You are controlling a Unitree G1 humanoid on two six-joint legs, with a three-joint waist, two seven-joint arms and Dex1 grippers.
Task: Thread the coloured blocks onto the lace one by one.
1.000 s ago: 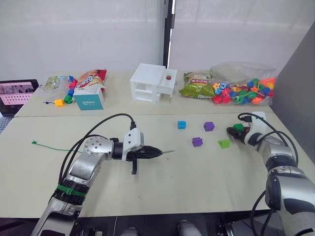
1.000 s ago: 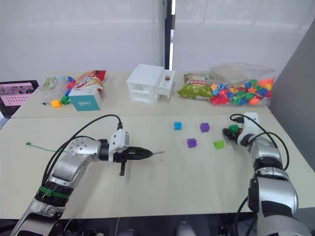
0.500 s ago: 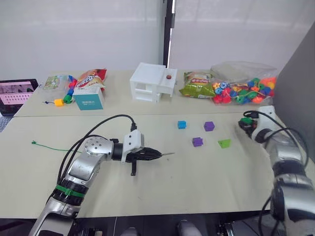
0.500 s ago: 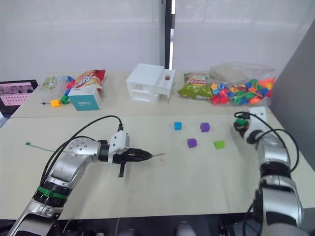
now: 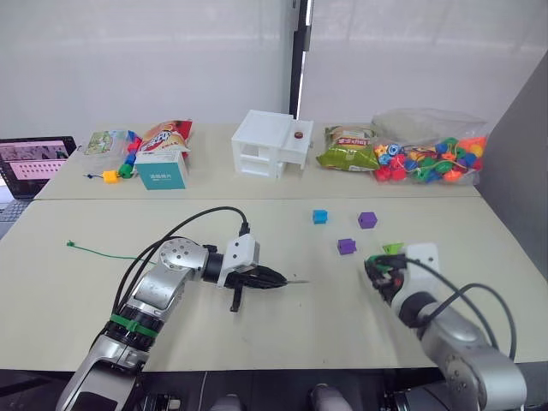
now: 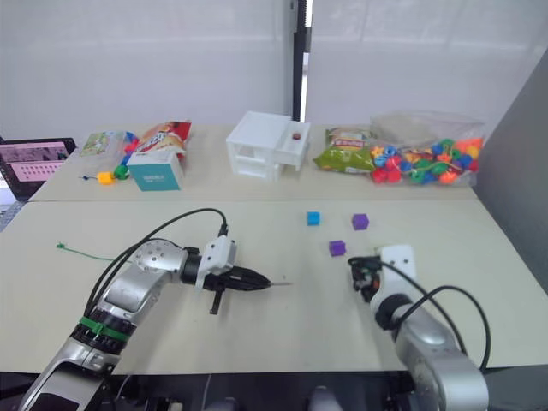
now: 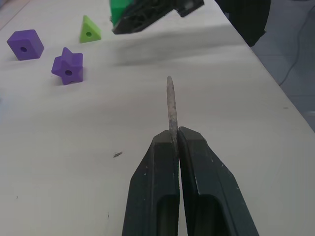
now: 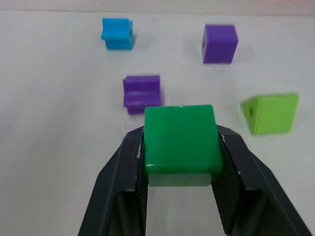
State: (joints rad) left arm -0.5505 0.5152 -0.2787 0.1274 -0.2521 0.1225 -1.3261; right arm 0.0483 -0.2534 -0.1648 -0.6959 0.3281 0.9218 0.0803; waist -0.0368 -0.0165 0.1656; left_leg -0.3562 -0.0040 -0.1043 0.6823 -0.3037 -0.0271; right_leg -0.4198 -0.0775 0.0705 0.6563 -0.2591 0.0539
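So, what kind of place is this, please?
Probably a lab or test room set up for robot practice, not a home. Two plain tables stand before white walls, a laptop runs at one side, and props lie about: a bag of beads, snack packets, a white drawer cabinet.

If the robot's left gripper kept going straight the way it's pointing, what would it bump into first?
Probably the right gripper with its dark green cube. The left gripper holds the lace's tip aimed that way across bare table, though depth is hard to judge.
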